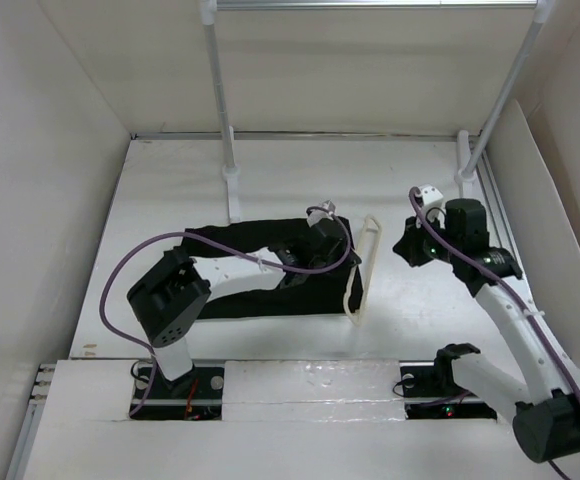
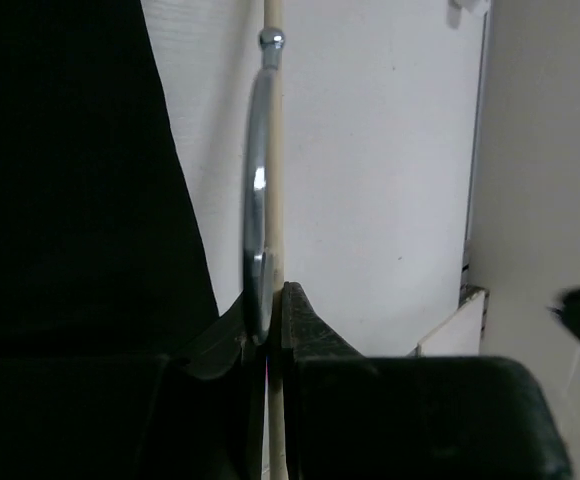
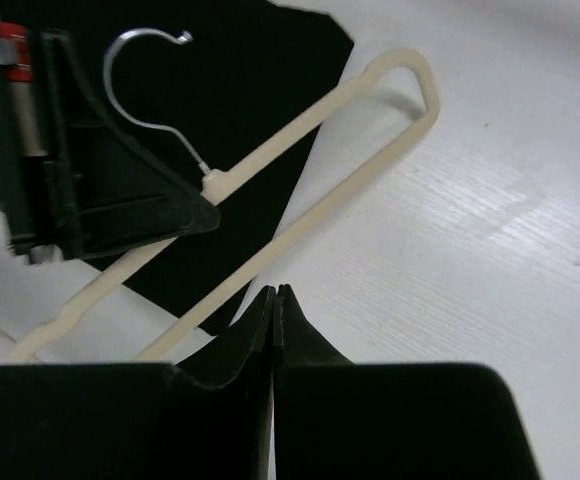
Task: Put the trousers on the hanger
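The trousers (image 1: 260, 235) lie flat in the middle of the table (image 1: 300, 180), with the hanger (image 1: 366, 262) at their 3 o'clock edge, partly over the cloth. The left arm stretches low across the trousers, its left gripper (image 2: 270, 300) clenched on the hanger's neck beside the metal hook (image 2: 255, 180). At the hanger's 3 o'clock, a little apart, the right gripper (image 3: 275, 292) hovers, fingers pressed together on nothing.

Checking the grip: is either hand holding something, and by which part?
The left hand pinches the hanger at the middle of its top, beside the base of its hook. The right hand is shut, holding nothing.
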Motion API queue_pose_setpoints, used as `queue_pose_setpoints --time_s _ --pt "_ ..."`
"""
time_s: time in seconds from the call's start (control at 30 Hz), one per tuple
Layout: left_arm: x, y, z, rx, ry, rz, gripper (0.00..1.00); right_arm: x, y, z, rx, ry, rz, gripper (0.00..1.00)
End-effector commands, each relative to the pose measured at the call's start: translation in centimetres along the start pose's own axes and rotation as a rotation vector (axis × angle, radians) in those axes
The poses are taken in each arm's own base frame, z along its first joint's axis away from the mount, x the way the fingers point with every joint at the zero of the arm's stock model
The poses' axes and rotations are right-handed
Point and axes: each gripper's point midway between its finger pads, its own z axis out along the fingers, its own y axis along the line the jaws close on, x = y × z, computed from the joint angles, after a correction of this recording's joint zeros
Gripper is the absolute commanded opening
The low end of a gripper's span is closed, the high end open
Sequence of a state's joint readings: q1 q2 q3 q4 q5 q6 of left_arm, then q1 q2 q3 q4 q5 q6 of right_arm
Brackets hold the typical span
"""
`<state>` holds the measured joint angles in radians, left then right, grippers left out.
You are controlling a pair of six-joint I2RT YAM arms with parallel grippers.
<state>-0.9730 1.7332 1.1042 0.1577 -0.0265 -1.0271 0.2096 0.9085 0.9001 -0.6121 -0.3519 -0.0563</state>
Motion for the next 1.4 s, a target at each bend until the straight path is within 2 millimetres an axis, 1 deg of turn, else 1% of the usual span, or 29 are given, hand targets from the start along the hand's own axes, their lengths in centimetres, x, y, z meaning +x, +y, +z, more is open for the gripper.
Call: queue_pose_setpoints --time_s 0.0,0.03,0.07,0.1,0.13,0.17,0.2,0.23,0.27,0.3,0.33,0.37,0.4,0.43,0.47,0.53,0.6,0.63,0.67,0.7,0.8,0.83,0.87,0.9,0.93,1.03,1.1,1.23,1.37 --pt "-2.6 -4.2 -1.9 0.133 -0.168 -0.13 0.0 0.5 0.1 2.8 -0.086 -0.027 0.04 0.01" --pt "-2.7 -3.7 -1.7 0.125 -0.182 -0.154 0.0 1.2 -0.1 3.4 -0.084 -0.005 0.065 0.01" --pt "-2.1 -2.8 -1.5 0.11 -0.197 -0.173 0.0 1.5 -0.4 4.5 -0.087 0.001 0.073 0.01" --pt "-1.9 -3.5 -1.6 0.138 -0.212 -0.208 0.0 2.2 -0.5 5.0 -0.102 0.006 0.081 0.01" --pt "-1.5 -3.0 -1.3 0.122 -0.225 -0.217 0.0 2.5 -0.3 5.4 -0.113 0.003 0.124 0.03" --pt "-2.0 -2.7 -1.2 0.101 -0.277 -0.225 0.0 1.7 -0.2 5.8 -0.132 -0.037 0.11 0.05" --pt "-2.0 -2.4 -1.1 0.085 -0.299 -0.241 0.0 2.0 -0.2 6.3 -0.14 -0.028 0.114 0.08" --pt "-1.7 -1.7 -0.6 0.063 -0.317 -0.243 0.0 2.0 -0.5 6.6 -0.129 -0.027 0.112 0.14" --pt "-1.8 -1.3 -0.4 0.044 -0.355 -0.25 0.0 1.8 -0.9 6.9 -0.115 -0.037 0.107 0.16" --pt "-1.9 -0.9 -0.2 0.037 -0.369 -0.268 0.0 2.3 -1.7 7.4 -0.094 -0.024 0.12 0.19" --pt "-1.2 0.7 0.8 0.009 -0.369 -0.295 0.0 2.7 -1.6 7.8 -0.105 -0.02 0.125 0.22" --pt "-1.1 1.2 1.3 0.005 -0.381 -0.316 0.0 2.4 -2.0 8.2 -0.112 -0.042 0.124 0.22" --pt "-1.0 1.3 1.8 0.013 -0.385 -0.341 0.0 2.4 -1.7 8.6 -0.136 -0.043 0.128 0.22" --pt "-0.5 2.1 2.6 0.0 -0.383 -0.354 0.0 3.2 -1.8 9.4 -0.144 -0.022 0.144 0.22" --pt "0.1 2.0 2.9 -0.001 -0.392 -0.345 0.0 2.9 -1.9 9.8 -0.154 -0.035 0.14 0.22" --pt "0.7 2.7 4.0 -0.045 -0.397 -0.338 0.0 4.2 -1.7 11.1 -0.172 0.016 0.15 0.21" --pt "1.9 2.8 4.5 -0.054 -0.382 -0.338 0.0 4.7 -1.8 11.9 -0.16 0.04 0.137 0.2" --pt "2.1 3.3 4.7 -0.063 -0.383 -0.366 0.0 5.6 -2.0 12.4 -0.155 0.062 0.146 0.21" --pt "2.3 3.6 4.7 -0.068 -0.382 -0.372 0.0 6.2 -2.1 12.5 -0.155 0.074 0.15 0.22" --pt "2.7 3.6 4.7 -0.064 -0.378 -0.37 0.0 6.0 -2.1 12.8 -0.155 0.058 0.146 0.22" --pt "2.8 4.2 4.6 -0.078 -0.383 -0.375 0.0 6.6 -2.0 13.2 -0.175 0.068 0.141 0.22" --pt "2.8 4.3 4.5 -0.077 -0.385 -0.372 0.0 6.9 -1.5 13.4 -0.178 0.08 0.123 0.25" --pt "2.8 4.4 4.5 -0.078 -0.386 -0.371 0.0 7.0 -1.7 13.4 -0.172 0.08 0.121 0.28" --pt "2.8 4.5 4.4 -0.083 -0.385 -0.368 0.0 7.6 -1.3 13.7 -0.182 0.099 0.123 0.31" --pt "2.7 4.3 4.3 -0.08 -0.386 -0.366 0.0 7.7 -1.3 13.8 -0.186 0.106 0.132 0.39" --pt "2.6 4.4 4.1 -0.096 -0.387 -0.342 0.0 8.5 -1.0 14.4 -0.206 0.123 0.17 0.48" --pt "2.5 4.7 3.9 -0.108 -0.396 -0.333 0.0 8.8 -0.8 14.8 -0.211 0.129 0.175 0.48" --pt "2.3 5.4 3.7 -0.125 -0.395 -0.321 0.0 10.3 -0.4 15.8 -0.219 0.172 0.208 0.48" --pt "2.1 6.0 3.5 -0.139 -0.393 -0.315 0.0 10.5 0.3 16.3 -0.251 0.168 0.241 0.48"
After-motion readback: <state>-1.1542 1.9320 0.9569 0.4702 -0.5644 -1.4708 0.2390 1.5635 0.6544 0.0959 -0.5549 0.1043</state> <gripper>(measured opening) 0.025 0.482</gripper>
